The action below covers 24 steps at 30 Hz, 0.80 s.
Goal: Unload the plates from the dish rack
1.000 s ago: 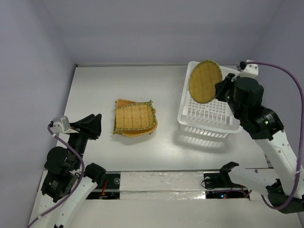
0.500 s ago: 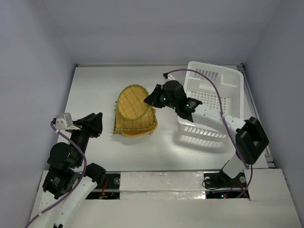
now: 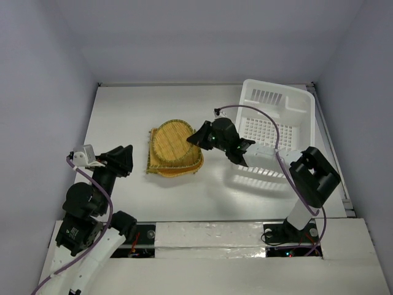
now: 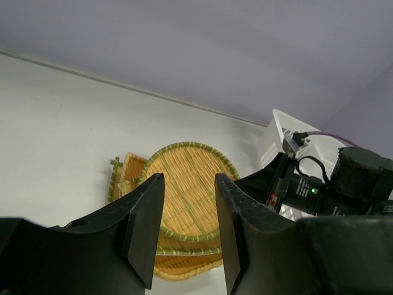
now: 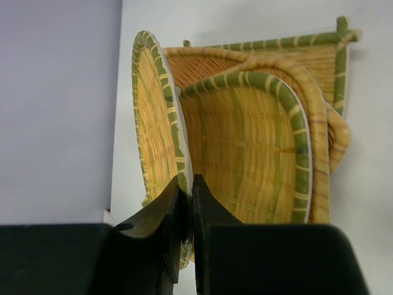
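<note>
risk: round tan woven-bamboo plate (image 5: 153, 117) pinched only at thin rim by right pincer (image 5: 187, 190), tilted over stack of tan woven plates (image 3: 178, 165) on white surface (image 3: 123, 110). dropped at this angle, probably slides or flips off stack. white slotted plastic dish rack (image 3: 276, 117) just beside, no plates visible inside. right arm stretched low, leftward across rack front, pincer clenched on rim. left pincer (image 4: 189, 184) released, well apart, aimed at stack.

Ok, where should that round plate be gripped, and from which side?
By its thin rim, coming from the rack side. The round plate is shallow and tilted over the stack, so only its edge suits a pinch. The right gripper is shut on that rim, which looks like a sound hold.
</note>
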{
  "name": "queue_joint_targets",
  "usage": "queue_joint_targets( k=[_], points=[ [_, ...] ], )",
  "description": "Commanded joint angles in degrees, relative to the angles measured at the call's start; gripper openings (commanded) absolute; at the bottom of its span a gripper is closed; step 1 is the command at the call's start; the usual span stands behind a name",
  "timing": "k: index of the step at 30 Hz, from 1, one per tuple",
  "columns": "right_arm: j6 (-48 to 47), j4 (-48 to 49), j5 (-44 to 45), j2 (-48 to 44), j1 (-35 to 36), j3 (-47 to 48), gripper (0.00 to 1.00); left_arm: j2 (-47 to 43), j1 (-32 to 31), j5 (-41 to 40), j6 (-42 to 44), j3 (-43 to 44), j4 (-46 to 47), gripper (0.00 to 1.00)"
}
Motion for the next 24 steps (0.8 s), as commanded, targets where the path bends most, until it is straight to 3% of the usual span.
queue_joint_targets(
  k=[1, 6, 10, 17, 24],
  points=[
    [2.43, 8.49, -0.84, -1.27, -0.09, -0.92, 0.0, 0.93, 0.26, -0.12, -0.25, -0.21, 2.12, 0.35],
    [2.96, 8.49, -0.66, -1.37, -0.09, -3.56, 0.0, 0.85, 0.26, -0.04, -0.25, -0.21, 2.12, 0.35],
    [4.02, 8.23, -1.37, -0.58, -0.09, -4.7, 0.08, 0.67, 0.26, -0.04, -0.25, -0.29, 2.12, 0.35],
    [3.05, 4.02, -0.41, -0.57, 0.44, -4.97, 0.38, 0.41, 0.26, -0.04, -0.25, -0.21, 2.04, 0.35],
    [-3.0, -7.13, 6.25, -1.63, 2.37, -2.16, 0.84, -0.39, 0.78, -0.3, -0.34, -0.21, 2.04, 0.35]
  ],
)
